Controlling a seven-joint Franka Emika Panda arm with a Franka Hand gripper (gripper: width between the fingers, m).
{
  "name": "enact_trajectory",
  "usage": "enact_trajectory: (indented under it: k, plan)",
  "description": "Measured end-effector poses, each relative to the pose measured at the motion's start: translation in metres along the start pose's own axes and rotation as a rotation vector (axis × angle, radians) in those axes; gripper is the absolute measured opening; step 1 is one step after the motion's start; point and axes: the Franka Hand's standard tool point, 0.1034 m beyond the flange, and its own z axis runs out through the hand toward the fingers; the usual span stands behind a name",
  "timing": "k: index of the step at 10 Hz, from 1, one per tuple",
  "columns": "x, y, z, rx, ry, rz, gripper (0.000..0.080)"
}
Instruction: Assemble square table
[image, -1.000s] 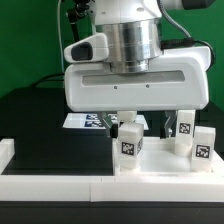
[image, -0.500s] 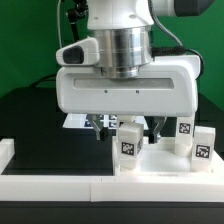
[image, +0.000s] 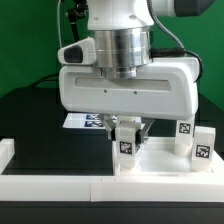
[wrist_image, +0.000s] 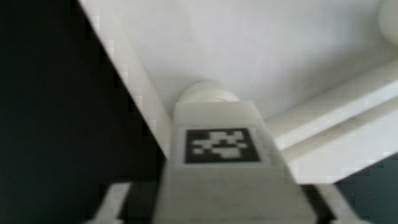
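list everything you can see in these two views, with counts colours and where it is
table legs: four visible, white with black-and-white tags; one between the claw's fingers, one partly hidden behind it, two at the exterior view's right
square slab: one, white, under the legs
marker board: one, white, tagged, behind the claw
worktop: one, black
low wall: one, white, front edge
arm: one, white and silver
claw: one, closing around the nearest leg

You see a white block leg (image: 127, 140) bearing a black-and-white square tag (wrist_image: 224, 144). Two more white legs (image: 186, 133) (image: 202, 145) carry the same checkered tags, and a fourth leg is partly hidden. The desk (image: 40, 125) is black, its low edging wall (image: 50, 185) white, and the pincer (image: 128, 125) housing is white.
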Motion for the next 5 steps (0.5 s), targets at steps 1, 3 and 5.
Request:
enact_trajectory:
  k: [1,3,5]
  plan:
    - [-0.0001,0.0000,0.0001,0.000,0.000,0.077,0.0286]
    - [-0.0001,0.0000,0.0002,0.000,0.000,0.174,0.0287]
    - [0.0009,-0.0001,0.0013,0.021,0.019,0.441,0.0287]
